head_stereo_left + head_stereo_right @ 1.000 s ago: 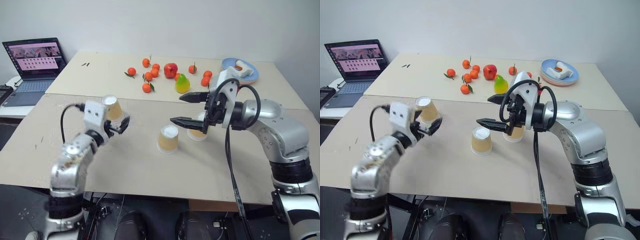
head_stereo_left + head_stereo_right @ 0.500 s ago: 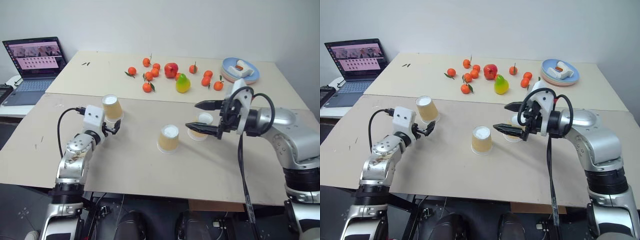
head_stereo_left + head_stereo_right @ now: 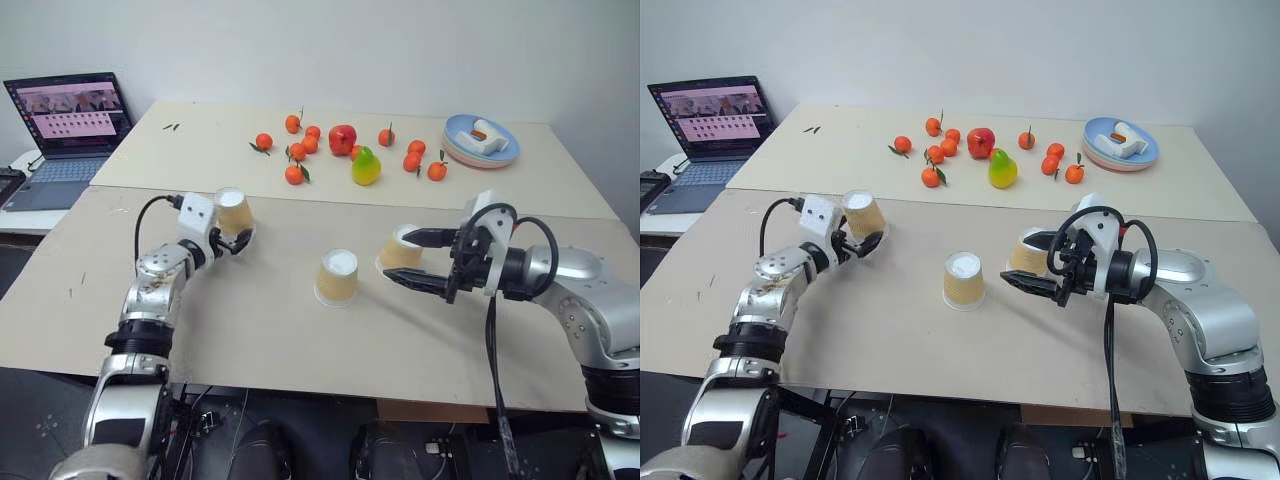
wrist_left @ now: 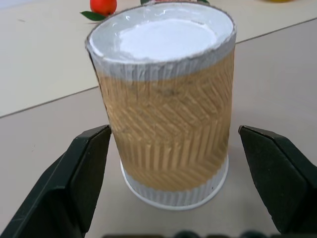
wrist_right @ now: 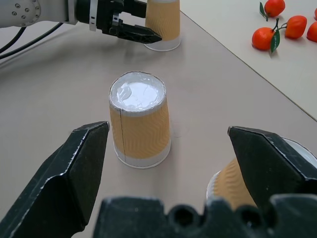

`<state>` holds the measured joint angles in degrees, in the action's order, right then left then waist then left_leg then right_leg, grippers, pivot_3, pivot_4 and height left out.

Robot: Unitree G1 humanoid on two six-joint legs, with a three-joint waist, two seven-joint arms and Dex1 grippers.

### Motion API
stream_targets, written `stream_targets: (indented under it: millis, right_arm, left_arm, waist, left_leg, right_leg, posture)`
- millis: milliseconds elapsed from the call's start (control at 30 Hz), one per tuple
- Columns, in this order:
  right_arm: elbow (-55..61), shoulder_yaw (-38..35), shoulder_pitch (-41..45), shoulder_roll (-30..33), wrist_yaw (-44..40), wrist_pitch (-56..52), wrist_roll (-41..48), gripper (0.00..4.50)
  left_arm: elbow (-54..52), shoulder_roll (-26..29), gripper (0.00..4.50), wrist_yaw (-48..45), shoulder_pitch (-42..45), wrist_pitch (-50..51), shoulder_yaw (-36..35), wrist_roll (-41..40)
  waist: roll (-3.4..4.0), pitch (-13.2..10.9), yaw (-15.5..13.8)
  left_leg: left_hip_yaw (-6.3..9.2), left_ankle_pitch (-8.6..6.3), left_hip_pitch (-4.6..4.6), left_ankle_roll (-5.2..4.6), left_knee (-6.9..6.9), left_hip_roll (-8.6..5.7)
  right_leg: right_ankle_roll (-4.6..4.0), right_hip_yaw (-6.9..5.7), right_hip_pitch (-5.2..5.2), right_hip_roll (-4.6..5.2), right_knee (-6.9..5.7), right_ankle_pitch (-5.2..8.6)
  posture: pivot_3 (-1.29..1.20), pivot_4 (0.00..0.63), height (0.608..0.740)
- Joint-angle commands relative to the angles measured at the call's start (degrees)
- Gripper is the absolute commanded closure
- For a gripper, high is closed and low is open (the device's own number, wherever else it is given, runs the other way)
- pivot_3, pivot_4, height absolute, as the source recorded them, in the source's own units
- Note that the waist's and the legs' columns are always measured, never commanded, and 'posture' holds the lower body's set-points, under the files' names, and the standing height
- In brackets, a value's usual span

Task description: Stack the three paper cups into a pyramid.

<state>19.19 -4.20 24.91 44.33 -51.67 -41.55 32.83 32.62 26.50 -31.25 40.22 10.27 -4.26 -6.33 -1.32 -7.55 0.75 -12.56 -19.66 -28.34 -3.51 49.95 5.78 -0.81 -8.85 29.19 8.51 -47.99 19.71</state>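
**Cups apart on the near board, both grippers spread**

Cups first: I count three tan paper cups, all upside down with their white bases up, none stacked. Each is tapered, its wall ribbed in a herringbone pattern, with a white band at the rim. The left cup (image 3: 233, 210) stands on the near tabletop (image 3: 300, 340) between the fingers of the left gripper (image 3: 238, 240); the left wrist view shows both black fingers standing clear of its sides, so the jaws are spread and not pinching it. The middle cup (image 3: 338, 277) stands alone near the board's centre. The right cup (image 3: 402, 250) stands just right of it, a little farther back, partly behind the right finger of the wide-open right gripper (image 3: 412, 259); I cannot tell whether either finger touches it.

On the far tabletop (image 3: 200, 150) sits a light blue plate (image 3: 482, 143) at the far right, holding a small white object with an orange part that I cannot identify. Left of the plate lies loose fruit: one red apple (image 3: 342, 140), one yellow-green pear (image 3: 365, 166), and about ten small oranges (image 3: 293, 175), some with green leaves. An open laptop (image 3: 68, 130) with a lit screen stands at the far left on a separate surface.
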Motion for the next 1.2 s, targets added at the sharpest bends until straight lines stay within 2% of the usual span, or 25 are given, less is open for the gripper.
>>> stream_targets:
  millis: [33, 300, 567, 667, 767, 1067, 1133, 1200]
  right_arm:
    - [2.7, -2.7, -0.9, 0.5, 1.2, -0.1, 1.2, 0.00]
    - [3.2, -2.7, -1.7, 0.5, 2.4, -0.2, 1.0, 0.00]
    - [4.4, -3.3, -1.0, 0.9, 3.0, -0.7, 1.6, 0.00]
    - [4.3, -3.6, -0.8, 1.0, 2.9, -0.7, 1.7, 0.00]
    - [3.9, -3.6, -0.6, 1.2, 3.0, -0.6, 1.7, 0.00]
    - [3.1, -3.0, -0.5, 1.5, 3.5, -0.1, 1.4, 0.00]
    - [2.8, -2.7, -0.4, 1.4, 3.6, 0.1, 1.2, 0.00]
    - [2.7, -2.5, -0.2, 1.2, 3.7, 0.1, 1.2, 0.00]
  left_arm:
    - [2.3, 0.7, 0.12, -0.7, 4.5, -3.1, 0.1, 0.8]
    - [5.4, -0.2, 0.12, -1.4, 10.1, -4.8, 0.2, 0.4]
    - [6.5, -0.7, 0.12, -1.4, 9.3, -3.8, -0.4, -0.1]
    - [6.7, -0.7, 0.79, -1.3, 9.4, -3.4, -0.7, -0.3]
    - [6.9, -0.6, 1.93, -1.2, 9.5, -2.9, -0.8, -0.3]
    - [5.1, -0.8, 2.06, -1.5, 9.0, -3.5, -0.9, -0.6]
    - [3.0, -1.1, 2.06, -3.1, 9.2, -3.2, -1.5, -2.3]
    - [-6.5, -1.3, 2.06, -9.5, 8.4, 0.2, -1.8, -8.1]
  waist:
    - [-0.03, 0.0, 0.0]
    - [-0.11, -0.1, 0.0]
    - [-0.12, -0.1, 0.1]
    - [-0.12, -0.1, 0.1]
    - [-0.12, -0.1, 0.1]
    - [-0.12, -0.1, 0.1]
    - [-0.12, -0.1, 0.1]
    - [-0.13, -0.1, 0.1]
  left_leg:
    - [0.00, 0.00, -0.01, 0.00, 0.00, 0.00]
    - [0.01, 0.00, -0.07, 0.00, 0.02, -0.01]
    - [0.01, 0.00, -0.07, 0.00, 0.02, -0.01]
    - [0.01, 0.00, -0.07, 0.00, 0.02, -0.01]
    - [0.01, 0.00, -0.06, 0.00, 0.02, -0.01]
    - [0.01, 0.00, -0.05, 0.00, 0.02, -0.01]
    - [0.01, 0.00, -0.05, 0.00, 0.02, -0.01]
    - [0.01, 0.00, -0.07, 0.00, 0.02, -0.02]
  right_leg:
    - [0.00, 0.00, 0.00, 0.00, 0.00, 0.00]
    - [0.01, 0.00, 0.04, 0.00, 0.00, 0.00]
    - [0.02, -0.01, 0.05, 0.00, -0.01, 0.01]
    - [0.02, -0.01, 0.05, 0.00, -0.01, 0.01]
    - [0.02, -0.01, 0.04, 0.00, -0.01, 0.01]
    - [0.02, 0.00, 0.03, 0.00, -0.01, 0.01]
    - [0.02, 0.00, 0.04, 0.00, -0.01, 0.01]
    - [0.02, 0.00, 0.05, 0.00, -0.01, 0.01]
  posture:
    - [0.00, 0.150, 0.663]
    - [0.00, 0.150, 0.663]
    - [0.00, 0.150, 0.663]
    - [0.00, 0.150, 0.663]
    - [0.00, 0.150, 0.663]
    - [0.00, 0.150, 0.663]
    - [0.00, 0.150, 0.663]
    - [0.00, 0.150, 0.663]
